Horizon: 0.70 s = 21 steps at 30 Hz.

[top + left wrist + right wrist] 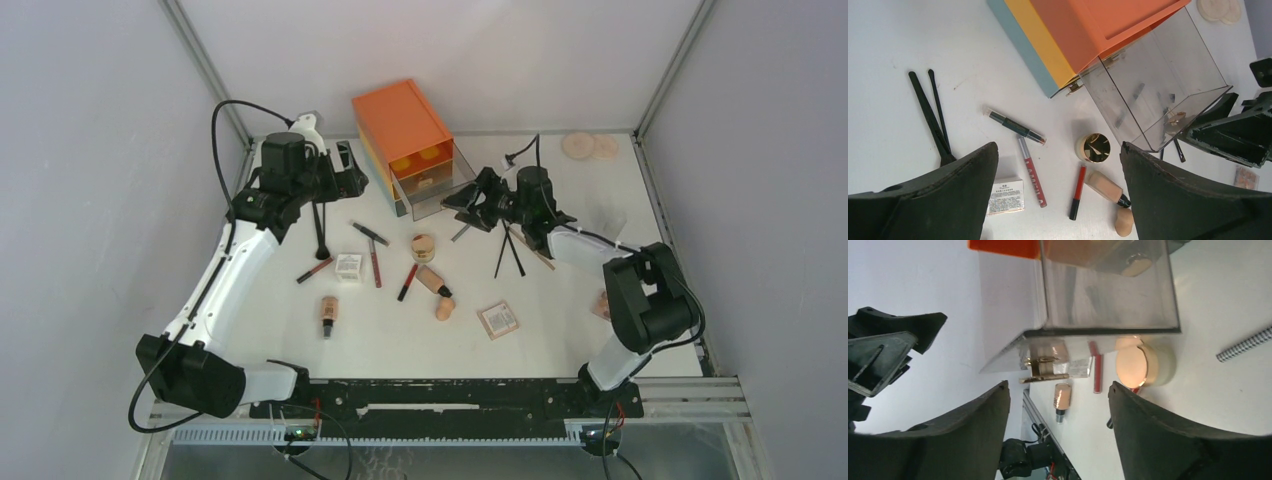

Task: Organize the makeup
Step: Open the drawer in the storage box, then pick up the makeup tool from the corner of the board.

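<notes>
The makeup lies scattered on the white table: black brushes [320,232], a dark pencil [1016,127], a red gloss tube [1032,172], a white box [348,266], a red and black pencil [1077,192], a gold-lidded jar [423,246], two foundation bottles [433,279] [327,313], a sponge [445,308] and a square compact [497,320]. My left gripper [348,170] is open and empty, left of the orange chest [403,125]. My right gripper [470,200] is open and empty beside the pulled-out clear drawer [437,192], which holds nothing.
More black brushes [508,252] lie under the right arm. Round cotton pads [588,146] sit at the back right. A small peach item [602,303] lies by the right arm's base. Grey walls close in on both sides.
</notes>
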Tool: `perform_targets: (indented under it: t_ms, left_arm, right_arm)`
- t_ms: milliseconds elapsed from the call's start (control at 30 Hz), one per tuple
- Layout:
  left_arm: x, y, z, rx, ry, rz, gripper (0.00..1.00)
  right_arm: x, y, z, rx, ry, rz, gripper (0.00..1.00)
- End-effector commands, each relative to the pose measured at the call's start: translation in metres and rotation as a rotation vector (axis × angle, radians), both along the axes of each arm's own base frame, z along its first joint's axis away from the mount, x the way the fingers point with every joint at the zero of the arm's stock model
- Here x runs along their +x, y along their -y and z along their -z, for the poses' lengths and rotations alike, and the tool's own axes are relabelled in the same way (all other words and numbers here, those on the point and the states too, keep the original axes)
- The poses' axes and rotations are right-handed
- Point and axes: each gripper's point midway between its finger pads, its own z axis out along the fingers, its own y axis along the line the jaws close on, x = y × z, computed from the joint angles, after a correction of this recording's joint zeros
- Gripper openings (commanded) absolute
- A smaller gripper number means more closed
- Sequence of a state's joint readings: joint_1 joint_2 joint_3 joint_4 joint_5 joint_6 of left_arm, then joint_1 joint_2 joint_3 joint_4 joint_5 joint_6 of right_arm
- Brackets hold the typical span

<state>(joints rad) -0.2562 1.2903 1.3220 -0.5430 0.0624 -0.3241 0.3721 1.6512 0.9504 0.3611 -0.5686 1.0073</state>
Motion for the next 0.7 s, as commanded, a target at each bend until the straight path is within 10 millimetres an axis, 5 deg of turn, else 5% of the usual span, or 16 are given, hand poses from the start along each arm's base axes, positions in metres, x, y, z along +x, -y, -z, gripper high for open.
perform_targets:
  t_ms: [0, 100, 267, 467, 567, 667]
  left_arm:
    - [0.000, -0.003, -0.025, -0.002, 0.071, 0.005, 0.95]
    - [-0.001, -0.004, -0.026, 0.009, 0.074, 0.011, 0.96]
    - [-0.001, -0.007, -0.035, 0.021, 0.105, 0.002, 0.97]
    - [-0.001, -0.006, -0.030, 0.011, 0.108, 0.001, 0.97]
    - [-0.003, 0.001, -0.030, -0.019, 0.123, 0.032, 0.97]
    - [-0.001, 0.007, -0.028, -0.041, 0.112, 0.048, 0.98]
  right_arm:
    - [-0.003, 0.021, -0.018, -0.077, 0.099, 0.021, 0.83]
    - [-0.005, 0.062, -0.029, -0.181, 0.128, 0.098, 0.89]
    - [-0.017, 0.166, -0.057, -0.428, 0.184, 0.361, 0.92]
    - [-0.056, 0.289, -0.051, -0.877, 0.107, 0.758, 0.92]
    - [-0.072, 0.320, -0.051, -0.960, 0.054, 0.880, 0.92]
    - [-0.079, 0.330, -0.046, -0.965, 0.035, 0.923, 0.93]
